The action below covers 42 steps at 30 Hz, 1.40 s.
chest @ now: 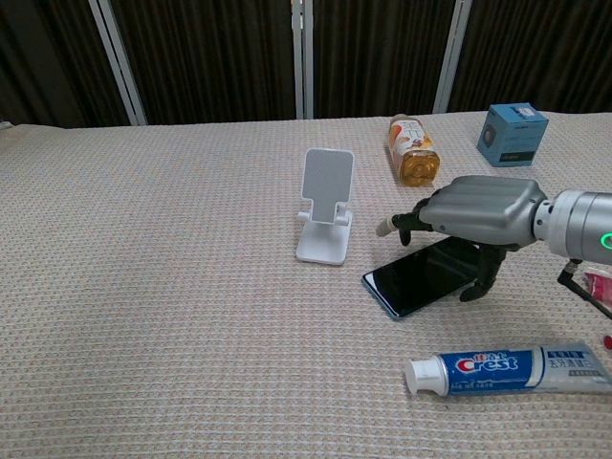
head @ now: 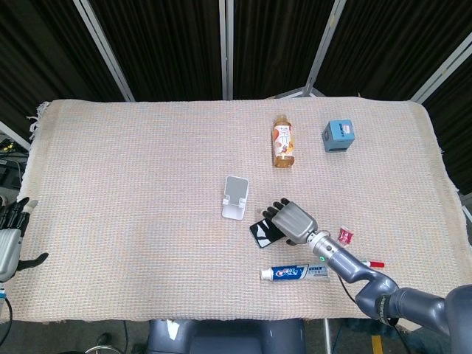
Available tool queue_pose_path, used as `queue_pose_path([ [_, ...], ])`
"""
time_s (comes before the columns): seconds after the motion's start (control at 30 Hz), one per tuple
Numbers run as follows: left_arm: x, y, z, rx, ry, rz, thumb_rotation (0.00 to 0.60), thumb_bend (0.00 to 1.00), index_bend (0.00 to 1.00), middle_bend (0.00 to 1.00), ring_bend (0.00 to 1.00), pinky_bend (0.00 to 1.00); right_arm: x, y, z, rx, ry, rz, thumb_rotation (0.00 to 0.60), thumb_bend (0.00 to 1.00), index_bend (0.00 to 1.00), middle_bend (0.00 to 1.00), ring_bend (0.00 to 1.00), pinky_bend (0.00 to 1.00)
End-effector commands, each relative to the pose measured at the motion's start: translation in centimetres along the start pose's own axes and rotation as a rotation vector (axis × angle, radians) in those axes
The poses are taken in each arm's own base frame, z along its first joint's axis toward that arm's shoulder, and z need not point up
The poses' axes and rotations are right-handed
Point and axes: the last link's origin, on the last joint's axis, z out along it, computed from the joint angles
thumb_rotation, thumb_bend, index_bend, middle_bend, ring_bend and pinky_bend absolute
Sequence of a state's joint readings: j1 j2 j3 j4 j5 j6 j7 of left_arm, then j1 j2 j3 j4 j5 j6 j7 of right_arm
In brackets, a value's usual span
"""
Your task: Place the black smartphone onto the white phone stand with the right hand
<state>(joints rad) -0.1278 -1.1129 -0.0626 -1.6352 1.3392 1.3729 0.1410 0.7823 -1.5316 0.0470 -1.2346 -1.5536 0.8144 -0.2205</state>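
Our right hand (chest: 478, 218) is hovering open-fingered over the flat black smartphone (chest: 421, 277), grasping nothing, beside the white plastic phone stand (chest: 325, 206); our left hand (head: 11, 240) is resting released.

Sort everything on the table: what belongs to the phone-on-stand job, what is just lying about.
Job: black smartphone, white phone stand, right hand over the phone.

Lying about: drink bottle, blue box, toothpaste tube, red wrapper, left hand.

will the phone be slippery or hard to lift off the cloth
Probably slippery: the phone has a glossy face. Lying flat on the woven cloth, its thin edges likely give little purchase. It looks rigid, so no flopping under the right hand.
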Motion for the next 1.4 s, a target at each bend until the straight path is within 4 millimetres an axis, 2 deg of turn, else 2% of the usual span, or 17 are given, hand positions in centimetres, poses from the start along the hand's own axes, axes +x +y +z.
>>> queue_pose_path([
  [0.03, 0.0, 0.0, 0.0, 0.001, 0.001, 0.001, 0.6, 0.0, 0.0, 0.0, 0.0, 0.0, -0.1, -0.1, 0.5, 0.008, 0.004, -0.056, 0.6, 0.0, 0.15, 0.25, 0.23, 0.26],
  [0.5, -0.4, 0.1, 0.2, 0.006, -0.012, 0.014, 0.6, 0.0, 0.0, 0.0, 0.0, 0.0, -1.7, -0.8, 0.8, 0.046, -0.017, -0.145, 0.6, 0.01, 0.18, 0.26, 0.23, 0.27],
  [0.6, -0.5, 0.1, 0.3, 0.008, -0.013, 0.015, 0.6, 0.0, 0.0, 0.0, 0.0, 0.0, -2.0, -0.9, 1.0, 0.051, -0.024, -0.151, 0.6, 0.04, 0.25, 0.32, 0.28, 0.3],
  [0.73, -0.5, 0.0, 0.3, 0.01, -0.014, 0.015, 0.6, 0.0, 0.0, 0.0, 0.0, 0.0, -2.1, -1.1, 1.2, 0.059, -0.025, -0.152, 0.6, 0.16, 0.41, 0.46, 0.42, 0.37],
  [0.8, -0.5, 0.0, 0.3, 0.012, -0.015, 0.014, 0.6, 0.0, 0.0, 0.0, 0.0, 0.0, -1.9, -1.1, 1.3, 0.06, 0.0, -0.159, 0.6, 0.22, 0.45, 0.51, 0.48, 0.38],
  [0.9, -0.5, 0.0, 0.4, 0.013, -0.018, 0.013, 0.6, 0.0, 0.0, 0.0, 0.0, 0.0, -1.3, -0.9, 1.1, 0.058, 0.059, -0.17, 0.6, 0.26, 0.48, 0.54, 0.51, 0.38],
  [1.1, -0.4, 0.0, 0.3, 0.006, -0.018, 0.001, 0.6, 0.0, 0.0, 0.0, 0.0, 0.0, 0.6, 0.4, -0.2, 0.06, 0.174, -0.254, 0.6, 0.27, 0.48, 0.55, 0.52, 0.38],
  [1.2, -0.2, 0.0, 0.2, 0.002, -0.016, -0.007, 0.6, 0.0, 0.0, 0.0, 0.0, 0.0, 2.2, 0.7, -1.1, 0.068, 0.24, -0.321, 0.6, 0.27, 0.48, 0.54, 0.52, 0.38],
  [1.3, 0.0, 0.0, 0.1, -0.002, -0.009, -0.019, 0.6, 0.0, 0.0, 0.0, 0.0, 0.0, 4.8, 0.6, -1.8, 0.094, 0.32, -0.431, 0.6, 0.27, 0.48, 0.54, 0.52, 0.38],
  [1.4, 0.2, 0.0, 0.0, -0.004, -0.006, -0.025, 0.6, 0.0, 0.0, 0.0, 0.0, 0.0, 6.7, 0.2, -1.7, 0.114, 0.357, -0.499, 0.6, 0.27, 0.48, 0.54, 0.52, 0.38],
])
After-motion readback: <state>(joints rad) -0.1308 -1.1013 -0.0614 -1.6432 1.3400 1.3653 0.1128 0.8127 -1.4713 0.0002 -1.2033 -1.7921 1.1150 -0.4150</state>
